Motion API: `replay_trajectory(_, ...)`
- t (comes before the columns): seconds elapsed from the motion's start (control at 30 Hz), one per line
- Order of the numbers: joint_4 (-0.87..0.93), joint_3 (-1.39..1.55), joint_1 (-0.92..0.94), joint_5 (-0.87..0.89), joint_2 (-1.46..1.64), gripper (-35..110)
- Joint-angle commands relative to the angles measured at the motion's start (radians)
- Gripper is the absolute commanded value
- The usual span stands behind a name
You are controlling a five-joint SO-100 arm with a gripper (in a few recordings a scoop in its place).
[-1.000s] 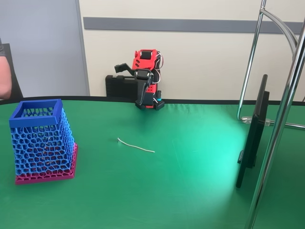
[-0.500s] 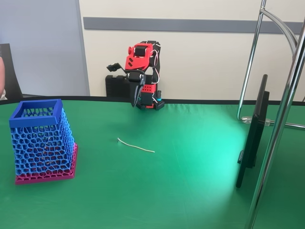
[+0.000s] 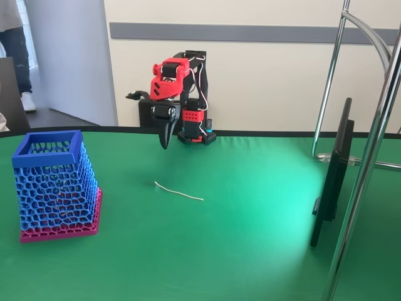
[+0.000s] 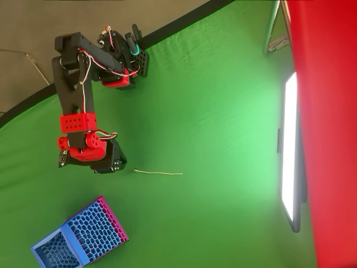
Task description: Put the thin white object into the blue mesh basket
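Observation:
The thin white object [image 3: 178,192] lies flat on the green table, in the overhead view [image 4: 158,172] just right of the gripper. The blue mesh basket [image 3: 53,182] with a magenta base stands upright at the left; in the overhead view [image 4: 78,237] it is at the bottom left. My red and black gripper [image 3: 147,122] hangs in the air behind the strand, open, one finger pointing down and the other jaw splayed out to the left. From above the gripper [image 4: 107,165] sits just left of the strand's end. Nothing is between its fingers.
A dark monitor [image 3: 332,175] stands edge-on at the right beside a chrome stand [image 3: 369,144]. A black case [image 3: 147,113] sits behind the arm's base by the wall. A person's legs [image 3: 14,44] show at the far left. A red shape [image 4: 329,111] covers the overhead view's right side.
The arm has unfolded from its base, carrying the gripper out over the table toward the strand. The person at the left has stepped back.

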Motion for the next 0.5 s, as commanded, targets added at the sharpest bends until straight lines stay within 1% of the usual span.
replay_trajectory(0.0, 0.009, -0.086, 0.009, 0.023, -0.052, 1)
replay_trajectory(0.1, 0.012, -0.133, 0.017, 0.058, -0.114, 1)
replay_trajectory(0.3, 0.109, -0.296, 0.005, 0.112, -0.259, 1)
replay_trajectory(0.47, 0.114, -0.382, 0.002, 0.133, -0.373, 1)
